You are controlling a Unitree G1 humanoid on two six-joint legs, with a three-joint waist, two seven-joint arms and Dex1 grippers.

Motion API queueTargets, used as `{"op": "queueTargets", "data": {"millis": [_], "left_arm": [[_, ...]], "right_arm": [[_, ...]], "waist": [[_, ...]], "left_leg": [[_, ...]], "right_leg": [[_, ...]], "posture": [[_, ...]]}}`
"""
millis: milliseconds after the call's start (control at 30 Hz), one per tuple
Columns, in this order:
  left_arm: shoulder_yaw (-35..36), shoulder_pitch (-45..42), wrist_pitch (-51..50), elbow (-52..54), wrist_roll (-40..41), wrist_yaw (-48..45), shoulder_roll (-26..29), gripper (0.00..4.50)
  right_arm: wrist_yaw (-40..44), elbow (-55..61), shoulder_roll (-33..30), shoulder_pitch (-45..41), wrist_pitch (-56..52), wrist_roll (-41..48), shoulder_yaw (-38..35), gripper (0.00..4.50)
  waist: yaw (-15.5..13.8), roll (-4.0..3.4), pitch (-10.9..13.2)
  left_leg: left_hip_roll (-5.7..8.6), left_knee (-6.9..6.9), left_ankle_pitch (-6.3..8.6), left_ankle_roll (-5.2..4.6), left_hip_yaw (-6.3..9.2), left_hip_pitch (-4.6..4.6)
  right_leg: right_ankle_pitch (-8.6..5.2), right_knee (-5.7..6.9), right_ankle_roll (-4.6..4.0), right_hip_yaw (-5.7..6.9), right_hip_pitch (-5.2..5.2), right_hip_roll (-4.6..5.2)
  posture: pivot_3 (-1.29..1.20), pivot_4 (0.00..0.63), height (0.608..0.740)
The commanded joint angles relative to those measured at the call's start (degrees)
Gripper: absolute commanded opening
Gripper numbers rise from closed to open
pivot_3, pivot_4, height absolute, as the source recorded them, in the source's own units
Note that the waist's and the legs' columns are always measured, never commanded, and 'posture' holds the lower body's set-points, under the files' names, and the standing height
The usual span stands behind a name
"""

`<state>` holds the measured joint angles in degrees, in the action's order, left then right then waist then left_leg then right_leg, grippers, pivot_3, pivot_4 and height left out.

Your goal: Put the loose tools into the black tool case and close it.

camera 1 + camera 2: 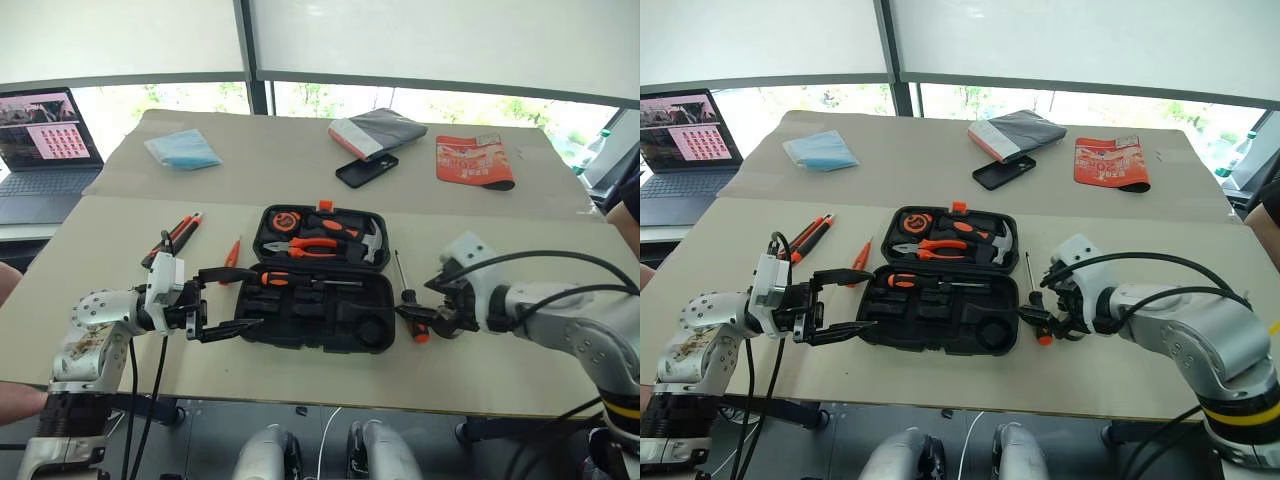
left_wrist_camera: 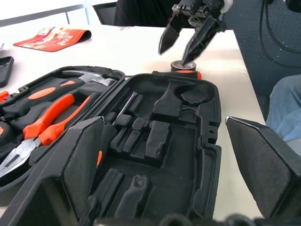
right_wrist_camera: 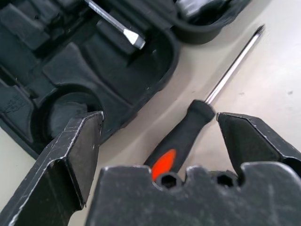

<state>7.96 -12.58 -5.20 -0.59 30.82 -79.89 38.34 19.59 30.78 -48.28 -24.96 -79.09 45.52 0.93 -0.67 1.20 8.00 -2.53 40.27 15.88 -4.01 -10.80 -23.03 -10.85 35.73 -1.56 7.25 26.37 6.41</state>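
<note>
The black moulded-plastic tool case lay open at the table's near edge. A slim steel-shafted screwdriver lay just right of it, between the right gripper's wide-spread fingers. The left gripper gaped wide beside the case's left end.

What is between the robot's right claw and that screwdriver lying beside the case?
Nothing visible. The right claw hangs open directly over the screwdriver, a finger on each side of its handle. The open case sits just beside it, with no object between them.
</note>
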Motion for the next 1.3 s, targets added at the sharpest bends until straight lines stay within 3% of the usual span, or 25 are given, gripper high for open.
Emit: {"op": "queueTargets", "data": {"millis": [33,267,300,567,667,900,1033,1167,1300], "left_arm": [[0.9,0.7,-0.1,2.8,1.1,1.0,0.5,4.43],[0.3,0.8,-0.2,3.5,1.1,1.6,0.2,4.43],[0.2,0.7,-0.2,3.5,1.1,1.7,0.1,4.50],[-0.5,0.3,0.1,3.3,0.9,1.3,0.0,4.50],[-0.8,0.1,0.2,3.5,1.0,1.4,-0.3,4.50],[-2.7,-0.9,-2.3,7.4,3.2,2.0,-1.6,4.50],[-1.9,-1.9,-2.6,6.8,3.4,3.0,-1.9,4.50],[-0.1,-2.0,-1.6,4.2,2.8,3.7,-1.0,4.50],[2.5,-1.0,0.5,0.9,1.5,4.3,0.0,4.50]], "right_arm": [[-1.9,-0.7,0.2,-2.4,-4.0,-3.0,2.0,4.50],[-1.2,-2.8,2.6,-2.4,-7.9,-4.4,2.2,4.50],[-1.1,-3.4,3.4,-2.1,-7.9,-4.6,2.0,3.98],[-2.0,-7.6,7.5,-1.6,-5.0,-9.8,4.4,1.43],[-3.5,-9.8,10.7,-1.2,-6.9,-11.2,-0.4,0.96],[-8.5,-6.9,19.1,0.8,-9.0,-14.0,-17.1,0.93],[-3.3,-1.3,20.0,0.9,-2.4,-10.0,-21.7,0.93],[11.4,1.3,14.5,-0.4,14.8,-9.4,-15.2,0.93],[24.0,-3.5,8.1,-6.9,28.0,-17.1,2.2,0.93]], "waist": [[0.1,0.00,0.0],[0.1,0.00,0.0],[0.1,0.00,0.0],[0.3,0.05,0.0],[0.9,0.11,-0.1],[1.1,0.08,0.0],[1.1,-0.01,0.0],[1.6,-0.08,0.0],[2.2,-0.07,0.1]], "left_leg": [[0.00,0.00,0.00,0.00,-0.01,0.01],[-0.02,-0.01,0.00,0.12,-0.01,0.04],[-0.02,-0.01,-0.01,0.15,-0.01,0.06],[-0.04,-0.01,-0.01,0.23,-0.01,0.11],[-0.04,0.00,0.06,0.36,-0.03,0.16],[-0.05,-0.01,0.11,0.71,-0.02,0.17],[0.00,-0.04,0.12,0.70,-0.05,0.09],[0.01,-0.31,0.07,0.70,-0.07,0.18],[-0.06,-0.48,-0.21,0.40,-0.18,0.38]], "right_leg": [[0.00,0.00,0.01,-0.01,0.00,0.00],[-0.01,0.05,0.03,0.02,0.01,-0.01],[-0.01,0.07,0.03,0.01,0.00,-0.02],[-0.01,0.12,0.03,0.00,-0.02,-0.08],[-0.01,0.10,0.04,-0.03,-0.07,-0.09],[0.05,0.17,0.07,-0.04,-0.08,-0.13],[0.05,0.17,0.08,-0.05,0.01,-0.27],[0.03,0.08,0.06,-0.10,0.01,-0.38],[-0.02,0.04,-0.01,-0.16,0.01,-0.64]], "posture": [[0.00,0.150,0.740],[0.00,0.150,0.740],[0.00,0.150,0.740],[0.00,0.150,0.740],[0.00,0.150,0.740],[0.00,0.150,0.740],[0.00,0.150,0.740],[0.00,0.150,0.740],[0.00,0.150,0.740]]}}
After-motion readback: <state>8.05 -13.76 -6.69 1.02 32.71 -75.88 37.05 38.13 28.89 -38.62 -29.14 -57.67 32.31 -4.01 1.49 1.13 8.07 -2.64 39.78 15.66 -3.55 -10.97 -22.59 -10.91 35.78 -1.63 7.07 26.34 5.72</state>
